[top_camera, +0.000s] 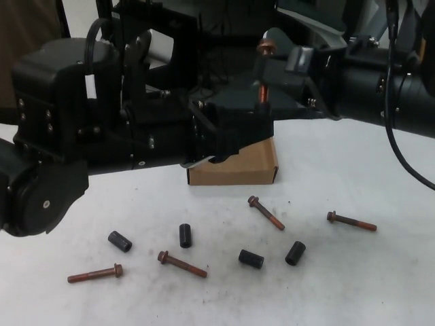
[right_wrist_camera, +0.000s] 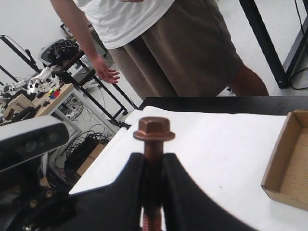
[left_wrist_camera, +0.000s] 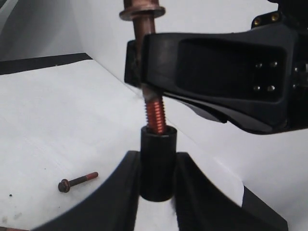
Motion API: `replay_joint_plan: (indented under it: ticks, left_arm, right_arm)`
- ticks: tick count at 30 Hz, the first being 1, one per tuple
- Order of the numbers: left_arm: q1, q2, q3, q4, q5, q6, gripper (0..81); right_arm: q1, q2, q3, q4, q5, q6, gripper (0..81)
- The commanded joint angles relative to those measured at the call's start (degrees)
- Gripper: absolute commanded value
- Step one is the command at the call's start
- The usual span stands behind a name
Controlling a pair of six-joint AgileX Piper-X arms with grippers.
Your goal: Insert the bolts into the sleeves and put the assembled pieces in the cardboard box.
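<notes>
My left gripper is shut on a black sleeve, held upright above the bench. My right gripper is shut on the shank of a copper-coloured bolt, head up. In the left wrist view the bolt's threaded tip stands in the mouth of the sleeve, with the right gripper just above it. The high view has both grippers meeting over the cardboard box, with the bolt upright between them. The box is open and looks empty in the right wrist view.
Several loose bolts, such as one bolt and another bolt, lie on the white bench in front of the box. Several black sleeves, such as one sleeve, lie among them. A person stands beyond the bench's left edge.
</notes>
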Motion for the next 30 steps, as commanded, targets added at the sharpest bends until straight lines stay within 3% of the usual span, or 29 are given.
replay_joint_plan:
  ticks: [1,8,12,24,30]
  left_arm:
    - [0.0,-0.8,-0.6,-3.0,-0.7,0.4,0.8]
    - [0.0,-0.8,-0.6,-2.9,-0.7,0.6,0.8]
    - [0.0,-0.8,-0.6,-2.9,-0.7,1.5,0.8]
    - [0.0,-0.8,-0.6,-2.9,-3.3,1.7,0.8]
    - [0.0,-0.8,-0.6,-2.9,-3.3,1.7,0.8]
  right_arm:
    - [0.8,-0.3,-0.3,1.0,-2.8,-1.1,0.3]
    - [1.3,-0.9,-0.3,5.6,-2.8,-8.4,0.3]
    - [1.4,-1.2,-0.3,5.9,-5.5,-8.8,0.3]
    - [1.5,-3.0,-0.3,6.1,-5.0,-6.6,0.3]
    - [1.5,-3.3,-0.3,6.7,-9.1,-6.6,0.3]
